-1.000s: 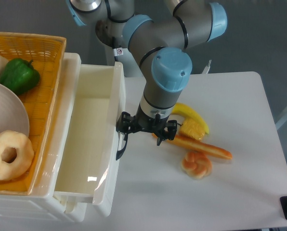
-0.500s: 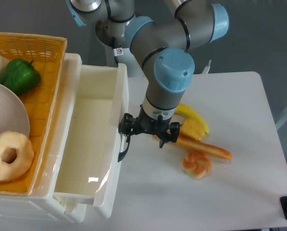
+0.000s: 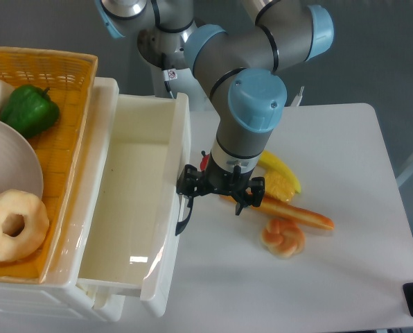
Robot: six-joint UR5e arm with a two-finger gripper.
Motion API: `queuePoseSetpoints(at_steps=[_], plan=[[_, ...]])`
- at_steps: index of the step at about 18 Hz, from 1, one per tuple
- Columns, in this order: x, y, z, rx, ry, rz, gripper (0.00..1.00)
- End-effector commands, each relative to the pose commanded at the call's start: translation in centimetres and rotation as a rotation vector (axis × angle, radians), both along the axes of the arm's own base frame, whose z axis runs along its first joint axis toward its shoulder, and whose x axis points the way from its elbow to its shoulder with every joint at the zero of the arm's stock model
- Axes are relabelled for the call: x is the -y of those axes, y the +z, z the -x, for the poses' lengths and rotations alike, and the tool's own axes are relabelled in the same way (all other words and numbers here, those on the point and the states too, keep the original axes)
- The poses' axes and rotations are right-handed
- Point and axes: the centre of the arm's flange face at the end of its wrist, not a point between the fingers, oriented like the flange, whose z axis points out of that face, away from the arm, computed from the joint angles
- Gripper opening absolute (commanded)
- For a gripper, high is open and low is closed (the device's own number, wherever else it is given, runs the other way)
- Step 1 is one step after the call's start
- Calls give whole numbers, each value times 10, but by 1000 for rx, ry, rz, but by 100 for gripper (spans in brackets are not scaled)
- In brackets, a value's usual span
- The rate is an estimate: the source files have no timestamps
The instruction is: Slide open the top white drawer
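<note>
— Where is the top white drawer (image 3: 134, 208)?

— At about nine o'clock from the gripper (image 3: 220, 189), pulled well out of the cabinet, its tray open to view and bare inside.

— And the grip?

— One finger sits by the black handle (image 3: 184, 215) on the front panel; whether the jaws pinch it or merely hook it, I cannot tell (the wrist hides the contact). They look spread fairly wide.

— Why hold it there?

— The bar gives a straight pull toward three o'clock, I judge. The orange basket (image 3: 54, 83) rides on the cabinet top, clear of the sliding tray.

— Anything near?

— A bread stick and corn (image 3: 277, 184), toward three o'clock.
</note>
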Motion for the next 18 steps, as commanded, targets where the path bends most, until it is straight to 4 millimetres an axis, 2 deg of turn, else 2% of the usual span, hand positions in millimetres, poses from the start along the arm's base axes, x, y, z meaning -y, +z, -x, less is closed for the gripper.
queuePoseSetpoints(at_steps=[8, 9, 18], plan=[[0, -5, -3, 34, 6, -16, 100], [4, -10, -1, 59, 18, -28, 100], [18, -11, 9, 145, 62, -77, 100]])
